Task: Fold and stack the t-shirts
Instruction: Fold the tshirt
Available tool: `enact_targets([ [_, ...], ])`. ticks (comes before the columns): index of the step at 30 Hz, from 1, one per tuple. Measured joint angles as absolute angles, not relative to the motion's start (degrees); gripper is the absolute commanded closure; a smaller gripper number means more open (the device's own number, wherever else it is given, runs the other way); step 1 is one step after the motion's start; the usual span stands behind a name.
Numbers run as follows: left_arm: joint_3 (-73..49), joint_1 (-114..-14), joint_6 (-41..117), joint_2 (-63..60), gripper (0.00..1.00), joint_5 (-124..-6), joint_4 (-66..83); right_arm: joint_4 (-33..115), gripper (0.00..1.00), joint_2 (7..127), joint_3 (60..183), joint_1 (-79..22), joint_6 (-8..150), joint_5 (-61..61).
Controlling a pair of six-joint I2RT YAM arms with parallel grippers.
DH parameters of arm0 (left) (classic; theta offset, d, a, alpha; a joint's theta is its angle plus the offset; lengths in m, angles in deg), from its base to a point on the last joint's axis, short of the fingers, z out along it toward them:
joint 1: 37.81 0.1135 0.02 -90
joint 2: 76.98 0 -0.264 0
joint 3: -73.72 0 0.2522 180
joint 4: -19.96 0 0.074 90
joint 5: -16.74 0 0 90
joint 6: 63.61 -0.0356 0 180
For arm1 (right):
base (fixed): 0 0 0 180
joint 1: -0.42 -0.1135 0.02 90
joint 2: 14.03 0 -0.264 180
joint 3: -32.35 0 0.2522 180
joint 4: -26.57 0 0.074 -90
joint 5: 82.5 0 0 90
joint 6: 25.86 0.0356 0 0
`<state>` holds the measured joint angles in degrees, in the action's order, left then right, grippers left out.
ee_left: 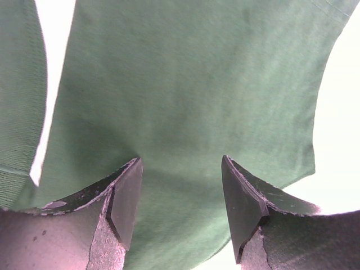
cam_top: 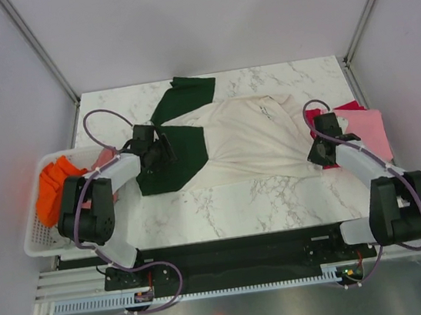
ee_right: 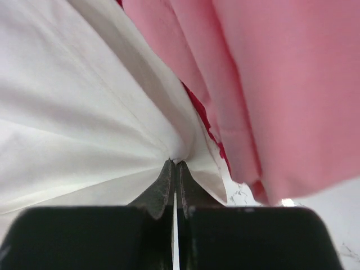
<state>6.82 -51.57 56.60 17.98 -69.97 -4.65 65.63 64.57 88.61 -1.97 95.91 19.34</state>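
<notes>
So the big cream t-shirt was lying spread across the middle of the worktop, with one green sleeve flopped out left and the other sleeve kicked up toward the back. The right end effector was clenched tight on a little pinch of the cream cloth at the shirt's right edge. The left end effector was released, fingers spread, sitting right over the near green sleeve but not gripping anything.

What I'd worry about: that right pinch was tiny and bunched, so I reckon a hard pull could let it slip out. It also sat right up against the pink shirt and the crimson shirt, so dragging could take those two along or mess them up. And if only the right side moved while the left hadn't grabbed, the fold would probably come out skewed.

The surface was a white marble-look top with grey veins, looked smooth, so cloth likely slides easily. A white slatted basket hung at the left edge with an orange shirt in it. The room was just plain pale walls with metal frame posts in the back corners.
</notes>
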Motion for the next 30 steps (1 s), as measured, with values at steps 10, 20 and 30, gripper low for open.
enact_targets([
  [10, 8.02, -52.03, 56.60, 17.35, 0.30, -70.84, -4.63, 70.14, 0.95, 50.35, 88.44, -1.97, 96.04, 18.75],
  [20, 0.65, -60.69, 56.19, 13.02, 0.11, -77.97, -10.91, 70.92, 0.96, 52.90, 88.44, -1.97, 95.82, 17.61],
  [30, -21.53, -55.79, 52.89, 29.39, 0.17, -88.48, -19.47, 69.81, 0.97, 54.91, 88.46, -1.97, 95.58, 16.85],
])
